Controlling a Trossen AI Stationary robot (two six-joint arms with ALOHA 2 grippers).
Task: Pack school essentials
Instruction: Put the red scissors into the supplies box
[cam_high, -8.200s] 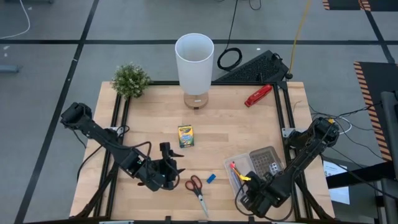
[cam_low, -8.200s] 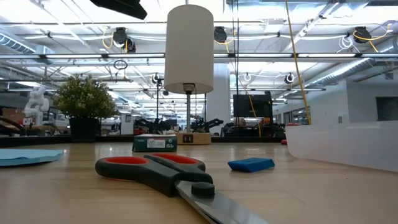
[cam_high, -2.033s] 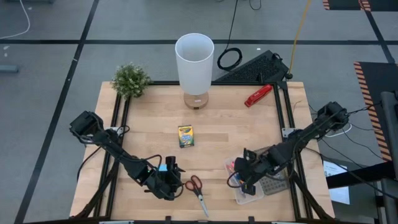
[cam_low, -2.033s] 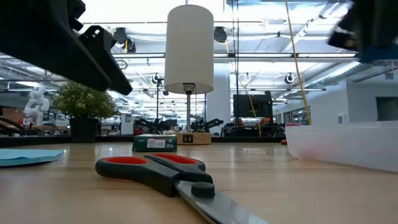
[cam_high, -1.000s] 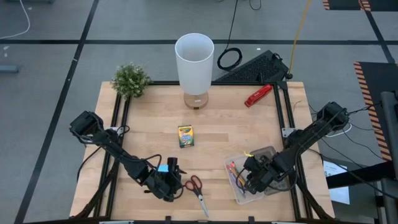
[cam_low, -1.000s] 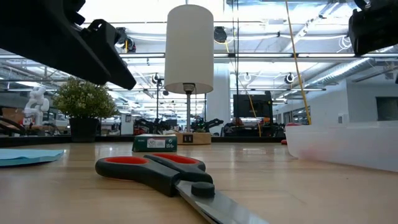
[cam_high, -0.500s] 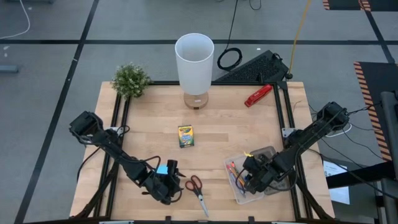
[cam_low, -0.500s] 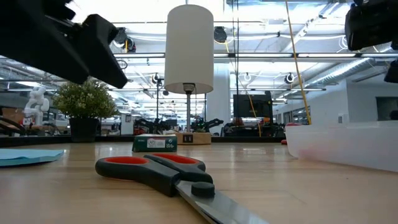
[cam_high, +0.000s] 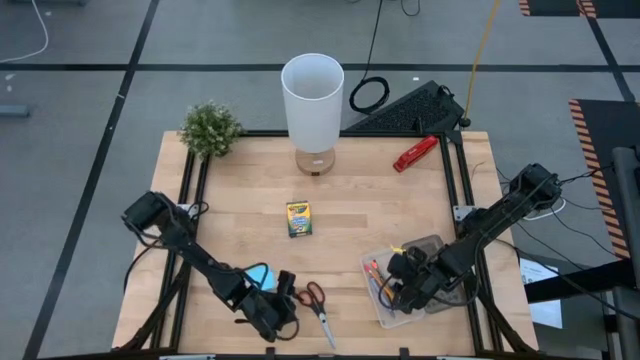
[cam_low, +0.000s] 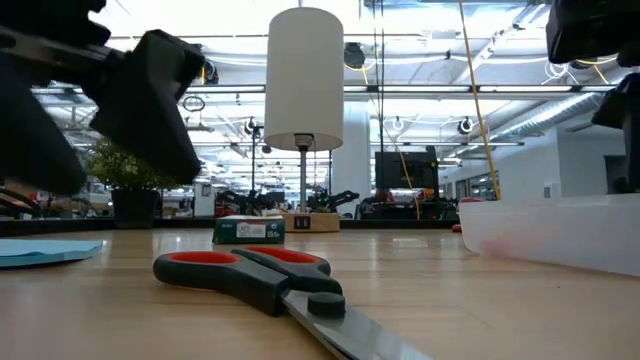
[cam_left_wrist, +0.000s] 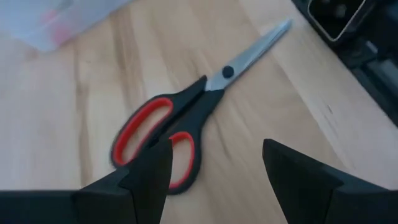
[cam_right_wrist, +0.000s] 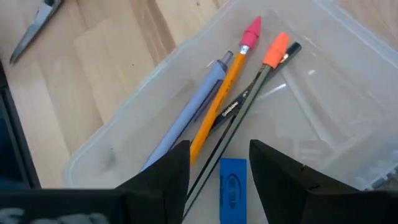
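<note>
The left gripper (cam_high: 288, 296) hangs low near the front edge of the light wooden table (cam_high: 360, 210), just beside the red-handled scissors with black rims and silver blades (cam_high: 316, 303). Its two dark fingers (cam_left_wrist: 146, 177) are spread apart and hold nothing, and the scissors' handles lie flat on the wood just past them. A flat blue sticky-note pad (cam_high: 259, 276) lies beside this arm. The right gripper (cam_high: 403, 280) is over the clear plastic box (cam_high: 428, 246) at the table's front right, with its fingers also apart and holding nothing. Inside the box lie the small blue eraser (cam_right_wrist: 232, 188), an orange pencil with a pink tip (cam_right_wrist: 225, 86), a dark pencil with an orange tip (cam_right_wrist: 249, 98) and a grey-blue pen (cam_right_wrist: 186, 121). The yellow-green crayon box (cam_high: 298, 218) lies alone in the middle of the table.
</note>
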